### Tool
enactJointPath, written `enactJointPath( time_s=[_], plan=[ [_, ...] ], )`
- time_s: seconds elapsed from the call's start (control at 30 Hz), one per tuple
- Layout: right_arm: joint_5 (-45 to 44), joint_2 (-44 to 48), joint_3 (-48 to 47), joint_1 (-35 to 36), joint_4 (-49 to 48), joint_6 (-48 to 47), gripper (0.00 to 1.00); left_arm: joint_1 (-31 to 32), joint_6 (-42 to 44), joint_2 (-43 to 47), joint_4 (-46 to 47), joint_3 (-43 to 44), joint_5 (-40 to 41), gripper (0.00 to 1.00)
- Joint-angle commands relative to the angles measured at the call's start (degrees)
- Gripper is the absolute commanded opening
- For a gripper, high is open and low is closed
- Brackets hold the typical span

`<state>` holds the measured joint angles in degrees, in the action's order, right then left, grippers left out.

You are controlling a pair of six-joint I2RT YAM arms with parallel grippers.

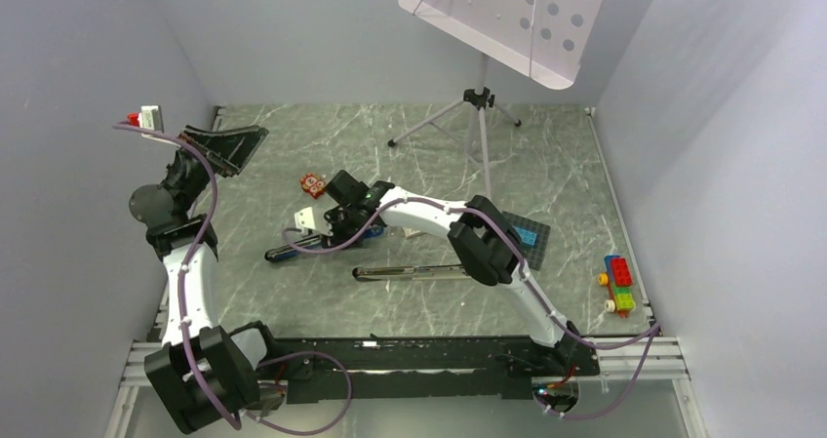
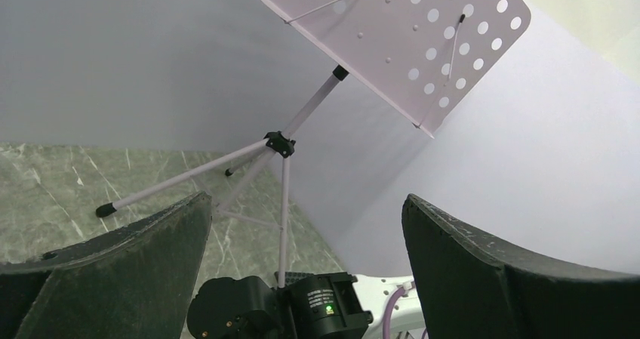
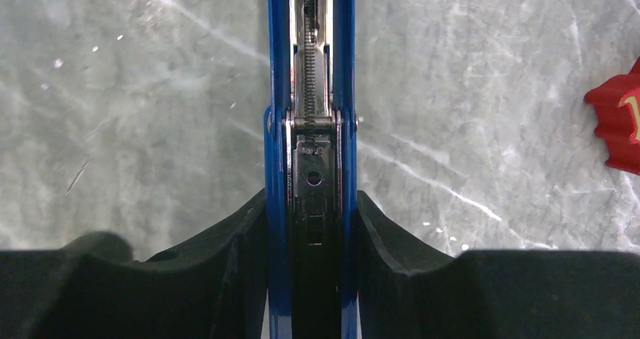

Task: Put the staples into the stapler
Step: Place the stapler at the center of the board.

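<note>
My right gripper (image 1: 330, 228) is shut on the rear of a blue stapler (image 1: 290, 251) that lies on the green marble table left of centre. In the right wrist view the fingers (image 3: 226, 267) clamp the blue side walls (image 3: 276, 90). The stapler is open on top, showing the metal channel with its spring (image 3: 310, 82). My left gripper (image 1: 230, 146) is open and empty, raised near the left wall and aimed across the table (image 2: 306, 203). I cannot make out the silver staples in any view.
A second long silver-and-black stapler (image 1: 410, 273) lies near the table's centre. A small white piece (image 1: 305, 218) and a red-brown item (image 1: 312, 182) lie by the right gripper. A black plate (image 1: 531, 235), toy bricks (image 1: 616, 282) and a music stand (image 1: 478, 97) are to the right and back.
</note>
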<state>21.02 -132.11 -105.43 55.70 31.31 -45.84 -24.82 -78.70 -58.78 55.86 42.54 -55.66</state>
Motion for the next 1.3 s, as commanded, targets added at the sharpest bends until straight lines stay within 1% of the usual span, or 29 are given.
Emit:
enactJointPath(
  time_s=[0.0,0.03,0.2,0.6,0.7,0.83,0.97,1.07,1.2,1.27],
  plan=[
    [-0.31,-1.31,-4.43,0.00,-2.32,1.35,0.24,-0.13,-0.05,-0.43,2.37,1.40,-0.94,0.99],
    [-0.29,-1.45,-4.37,-0.02,-2.11,1.37,0.26,-0.09,-0.05,-0.58,2.40,1.47,-0.94,0.99],
    [0.36,-1.70,-3.65,0.00,-1.25,1.40,0.31,-0.13,0.20,-0.82,2.33,1.66,-1.03,0.99],
    [3.17,-3.29,-5.17,-0.11,2.54,1.96,0.50,-0.12,-0.34,-0.65,2.51,1.54,-0.77,0.99],
    [3.66,-3.33,-5.25,-0.29,3.15,2.03,0.53,-0.13,-0.50,-0.42,2.54,1.40,-0.67,0.99],
    [4.21,-3.15,-5.18,-0.56,3.32,2.56,0.54,-0.09,-0.43,-0.13,2.27,1.29,-0.48,1.00],
    [6.02,-2.59,-6.67,-1.51,3.83,4.54,0.60,-0.09,-0.42,0.16,1.80,1.20,-0.37,1.00],
    [8.06,-1.12,-9.00,-2.99,3.79,7.44,0.69,-0.10,0.47,0.48,-1.37,1.45,-0.52,0.99],
    [11.83,2.35,-12.16,-5.67,3.53,11.55,0.88,-0.05,4.01,0.99,-9.49,2.96,-1.00,0.99],
    [13.88,4.96,-12.02,-7.20,3.29,12.64,0.98,0.35,6.38,1.04,-13.47,4.60,-1.39,0.99]
  ],
)
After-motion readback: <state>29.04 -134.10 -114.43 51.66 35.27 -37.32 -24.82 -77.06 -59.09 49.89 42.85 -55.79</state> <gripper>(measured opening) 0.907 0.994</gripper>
